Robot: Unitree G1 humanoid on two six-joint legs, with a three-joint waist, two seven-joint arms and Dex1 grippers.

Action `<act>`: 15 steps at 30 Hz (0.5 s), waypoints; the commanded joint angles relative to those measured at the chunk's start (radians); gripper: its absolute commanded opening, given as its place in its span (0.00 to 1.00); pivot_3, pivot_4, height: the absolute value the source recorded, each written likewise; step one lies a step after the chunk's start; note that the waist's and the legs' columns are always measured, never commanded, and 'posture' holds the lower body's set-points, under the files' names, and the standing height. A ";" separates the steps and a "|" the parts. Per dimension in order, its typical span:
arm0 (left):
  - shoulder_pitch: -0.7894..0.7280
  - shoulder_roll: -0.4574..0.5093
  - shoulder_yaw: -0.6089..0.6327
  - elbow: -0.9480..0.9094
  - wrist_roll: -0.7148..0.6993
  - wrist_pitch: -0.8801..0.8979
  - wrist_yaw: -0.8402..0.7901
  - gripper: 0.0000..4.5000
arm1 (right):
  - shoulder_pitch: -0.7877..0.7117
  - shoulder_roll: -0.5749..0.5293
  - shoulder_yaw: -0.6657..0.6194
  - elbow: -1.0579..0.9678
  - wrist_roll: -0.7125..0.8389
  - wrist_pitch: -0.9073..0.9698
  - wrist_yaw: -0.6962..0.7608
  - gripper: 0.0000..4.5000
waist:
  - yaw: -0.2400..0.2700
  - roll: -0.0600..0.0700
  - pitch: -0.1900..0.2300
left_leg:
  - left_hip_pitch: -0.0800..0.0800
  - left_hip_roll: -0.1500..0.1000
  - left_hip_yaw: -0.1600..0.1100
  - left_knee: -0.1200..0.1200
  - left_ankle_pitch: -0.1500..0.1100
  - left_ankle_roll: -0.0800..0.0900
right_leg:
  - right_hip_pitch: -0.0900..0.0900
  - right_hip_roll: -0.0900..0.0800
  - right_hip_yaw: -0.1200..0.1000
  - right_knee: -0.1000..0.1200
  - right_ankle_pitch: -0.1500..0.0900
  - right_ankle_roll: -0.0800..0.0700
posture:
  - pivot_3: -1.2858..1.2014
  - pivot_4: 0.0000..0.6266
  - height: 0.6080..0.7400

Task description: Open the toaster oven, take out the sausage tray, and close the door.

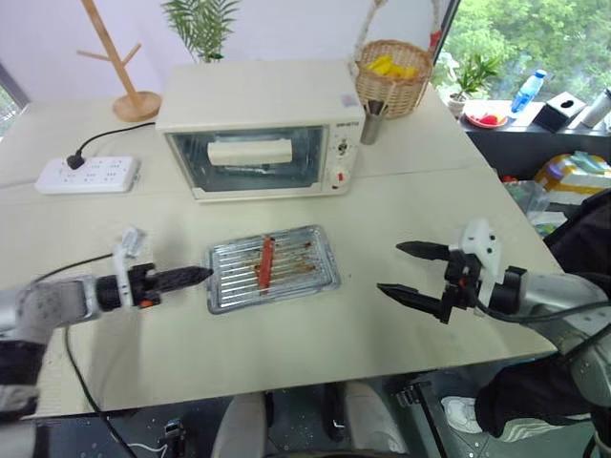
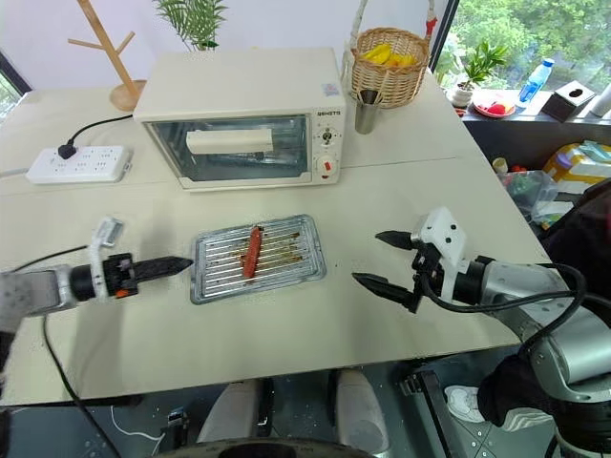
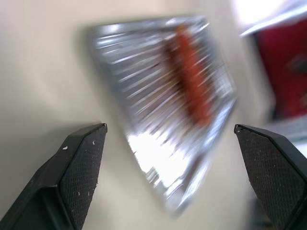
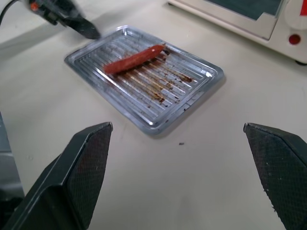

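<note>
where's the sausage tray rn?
The sausage tray lies flat on the table in front of the closed toaster oven, between the left gripper and right gripper.

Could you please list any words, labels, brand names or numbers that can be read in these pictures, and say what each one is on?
Nothing can be read with certainty.
Small dark brand lettering at the top of the toaster oven's control panel: too small to read.
Markings around the panel's knobs: too small to read.
Small sticker on the oven's top, near its right rear corner: too blurred to read.
Blue bottle on the ledge: label unreadable.
Sausage tray, power strip and basket: no text visible.
</note>
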 commanded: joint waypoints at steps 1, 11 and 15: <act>0.060 0.054 0.129 -0.088 0.070 -0.182 -0.097 0.99 | -0.035 -0.032 0.008 0.022 0.010 -0.002 0.043 1.00 | 0.006 0.001 0.001 | -0.001 0.000 0.000 0.000 0.000 0.000 | -0.001 0.000 0.000 0.000 0.000 0.000 | 0.52 0.24 1.00; 0.133 0.193 0.349 -0.370 0.053 -0.203 -0.294 0.99 | -0.191 -0.094 0.042 0.150 0.058 0.058 0.186 1.00 | 0.023 0.005 0.005 | -0.006 -0.004 0.007 0.002 -0.001 0.000 | -0.002 -0.007 -0.002 -0.004 0.000 0.001 | 0.52 0.24 1.00; 0.181 0.209 0.375 -0.410 0.099 -0.239 -0.332 0.99 | -0.228 -0.116 0.066 0.182 0.054 0.063 0.237 1.00 | 0.018 0.005 0.005 | -0.006 -0.006 0.012 0.002 -0.002 0.003 | -0.002 -0.006 -0.001 -0.003 -0.002 0.004 | 0.52 0.24 1.00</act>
